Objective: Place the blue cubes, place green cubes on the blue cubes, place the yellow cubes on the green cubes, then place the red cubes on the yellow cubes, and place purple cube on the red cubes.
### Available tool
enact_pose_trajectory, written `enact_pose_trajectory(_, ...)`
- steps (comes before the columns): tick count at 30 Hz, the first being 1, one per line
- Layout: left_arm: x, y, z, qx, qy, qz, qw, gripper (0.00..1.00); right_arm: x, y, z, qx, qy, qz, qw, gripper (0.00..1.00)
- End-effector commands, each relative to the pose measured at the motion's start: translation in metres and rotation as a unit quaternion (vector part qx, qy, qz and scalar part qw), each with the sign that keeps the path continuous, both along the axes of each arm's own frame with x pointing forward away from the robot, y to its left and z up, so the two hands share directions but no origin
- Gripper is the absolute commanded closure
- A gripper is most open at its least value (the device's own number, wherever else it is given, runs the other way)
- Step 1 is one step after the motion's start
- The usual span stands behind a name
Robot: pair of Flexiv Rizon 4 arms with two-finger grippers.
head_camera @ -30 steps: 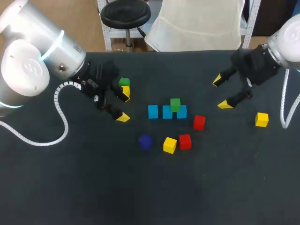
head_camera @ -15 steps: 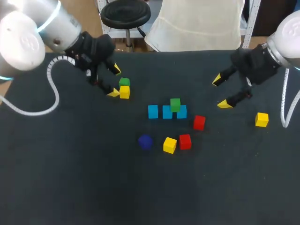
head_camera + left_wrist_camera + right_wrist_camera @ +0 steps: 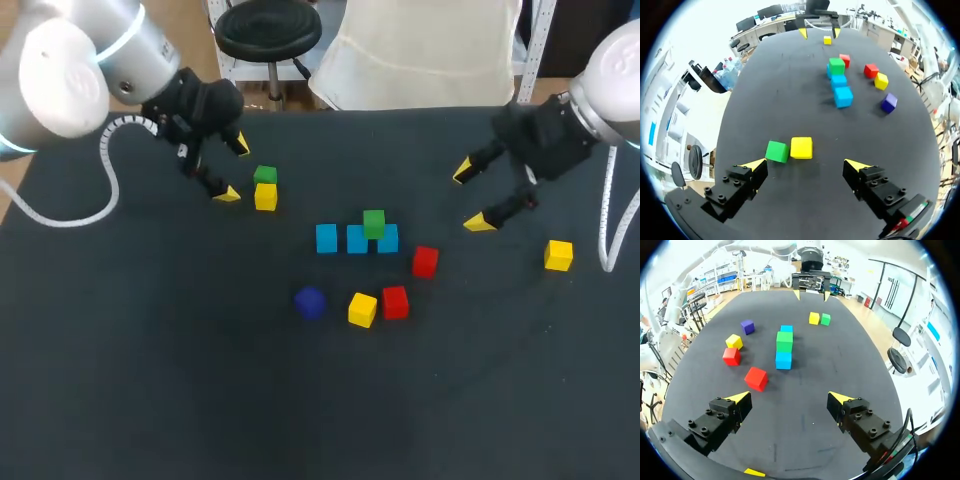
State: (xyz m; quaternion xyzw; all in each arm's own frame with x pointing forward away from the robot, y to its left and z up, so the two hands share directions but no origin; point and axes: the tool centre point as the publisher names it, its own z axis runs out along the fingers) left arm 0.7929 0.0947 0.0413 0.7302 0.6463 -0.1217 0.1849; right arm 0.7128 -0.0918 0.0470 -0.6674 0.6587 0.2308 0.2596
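Observation:
Three blue cubes [image 3: 357, 239] lie in a row at mid-table, with a green cube [image 3: 374, 223] on top of the row toward its right end. A second green cube [image 3: 264, 175] and a yellow cube [image 3: 265, 196] sit side by side, just to the right of my open left gripper [image 3: 235, 170]. In the left wrist view this green cube [image 3: 776, 151] and yellow cube [image 3: 801, 147] lie just ahead of the empty left gripper [image 3: 805, 164]. My right gripper [image 3: 472, 197] hangs open and empty right of the row, with a red cube [image 3: 756, 378] ahead of it.
In front of the row lie a purple cube [image 3: 310, 302], a yellow cube [image 3: 362, 309] and a red cube [image 3: 395, 301]. Another red cube [image 3: 425, 261] sits by the row's right end. A lone yellow cube [image 3: 558, 255] lies at the far right.
My left gripper has moved toward the table's far edge and a little left, from beside the yellow cube to the left of the green and yellow pair. The right arm and all cubes stayed put.

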Motion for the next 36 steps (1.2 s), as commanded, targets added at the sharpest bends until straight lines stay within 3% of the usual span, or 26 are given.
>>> enact_pose_trajectory(1, 0.024, -0.003, -0.009, 0.012, 0.032, -0.025, 0.999, 0.0, 0.001, 0.0, 0.0, 0.001, 0.001, 0.001, 1.0, 0.0)
enact_pose_trajectory(13, 0.054, -0.007, -0.024, 0.013, 0.024, -0.061, 0.998, 0.0, 0.001, 0.0, 0.0, 0.001, 0.001, 0.001, 1.0, 0.0)
enact_pose_trajectory(34, 0.056, -0.022, -0.038, 0.022, 0.026, -0.116, 0.993, 0.0, 0.001, 0.0, 0.0, 0.001, 0.001, 0.001, 1.0, 0.0)
enact_pose_trajectory(36, 0.056, -0.023, -0.039, 0.021, 0.027, -0.117, 0.993, 0.11, 0.001, 0.0, 0.0, 0.001, 0.001, 0.001, 1.0, 0.0)
